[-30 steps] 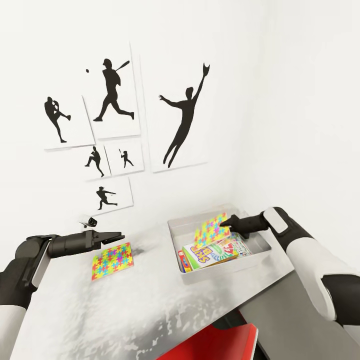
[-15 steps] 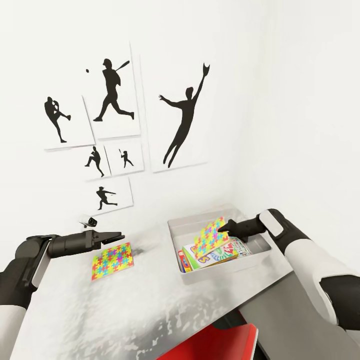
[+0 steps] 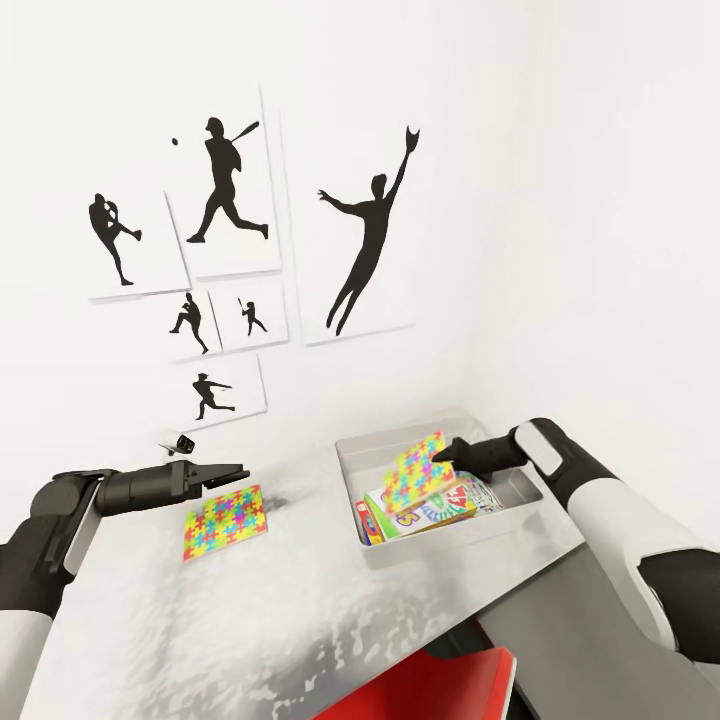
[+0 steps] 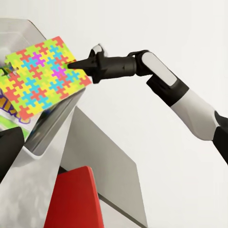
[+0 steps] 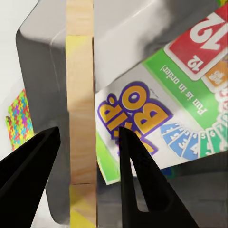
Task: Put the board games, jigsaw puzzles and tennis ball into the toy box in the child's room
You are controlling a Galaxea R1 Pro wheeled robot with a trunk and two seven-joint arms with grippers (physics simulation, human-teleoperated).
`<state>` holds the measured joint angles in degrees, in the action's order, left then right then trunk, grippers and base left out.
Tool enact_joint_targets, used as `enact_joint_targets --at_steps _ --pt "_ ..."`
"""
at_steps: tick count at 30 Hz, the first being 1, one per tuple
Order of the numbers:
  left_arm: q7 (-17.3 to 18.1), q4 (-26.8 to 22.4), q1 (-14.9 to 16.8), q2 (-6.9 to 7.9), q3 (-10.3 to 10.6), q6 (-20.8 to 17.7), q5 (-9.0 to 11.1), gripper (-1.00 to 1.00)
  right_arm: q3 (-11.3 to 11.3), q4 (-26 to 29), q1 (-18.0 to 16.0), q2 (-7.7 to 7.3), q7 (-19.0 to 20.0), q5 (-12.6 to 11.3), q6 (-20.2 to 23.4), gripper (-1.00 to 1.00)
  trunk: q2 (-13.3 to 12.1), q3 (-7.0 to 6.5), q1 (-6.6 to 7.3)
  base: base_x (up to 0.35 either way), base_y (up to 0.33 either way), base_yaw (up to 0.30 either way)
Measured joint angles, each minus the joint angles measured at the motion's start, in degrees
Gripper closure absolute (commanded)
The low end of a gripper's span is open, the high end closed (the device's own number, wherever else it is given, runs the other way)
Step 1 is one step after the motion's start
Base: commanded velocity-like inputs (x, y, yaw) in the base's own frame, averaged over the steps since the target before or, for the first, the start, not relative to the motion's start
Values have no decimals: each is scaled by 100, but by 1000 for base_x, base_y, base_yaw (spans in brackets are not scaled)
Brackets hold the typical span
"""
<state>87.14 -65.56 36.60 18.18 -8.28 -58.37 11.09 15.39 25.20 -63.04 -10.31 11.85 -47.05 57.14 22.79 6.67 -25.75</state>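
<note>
- Now the right tool hung over the toy box, at the far right of the tabletop, with a jigsaw puzzle at its tip.
- In the right wrist view, the puzzle stood edge-on between the two fingers, which sat a little apart with a gap on either side, so the grip looked loose or opening.
- Compared with a second earlier, that puzzle had tilted and sunk lower over the box, and the right arm had dropped slightly with it.
- Judged from this, the puzzle was being let go into the box, onto the board games already lying inside.
- The left wrist view showed the same puzzle, tilted, at the right tool above the box's wall.
- A second puzzle lay flat on the tabletop, well left of the box, just beside the left tool.
- That puzzle and the left arm had not moved across the earlier frames.
- The left tool's fingers were apart.
- That second puzzle was not yet put away.
</note>
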Motion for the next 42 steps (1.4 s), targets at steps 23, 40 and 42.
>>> enact_joint_targets --at_steps 23,40,42 --pt "-6 0 0 -9 1 0 -8 -100 189 0 0 3 1236 1324 -556 100 0 0 0 0 0 0" --pt "-7 0 0 -17 1 1 -11 -100 185 -5 0 8 1263 1381 -565 100 0 0 0 0 0 0" --pt "-8 0 0 -17 1 1 -11 -100 185 -6 0 8 1263 1382 -565 100 0 0 0 0 0 0"
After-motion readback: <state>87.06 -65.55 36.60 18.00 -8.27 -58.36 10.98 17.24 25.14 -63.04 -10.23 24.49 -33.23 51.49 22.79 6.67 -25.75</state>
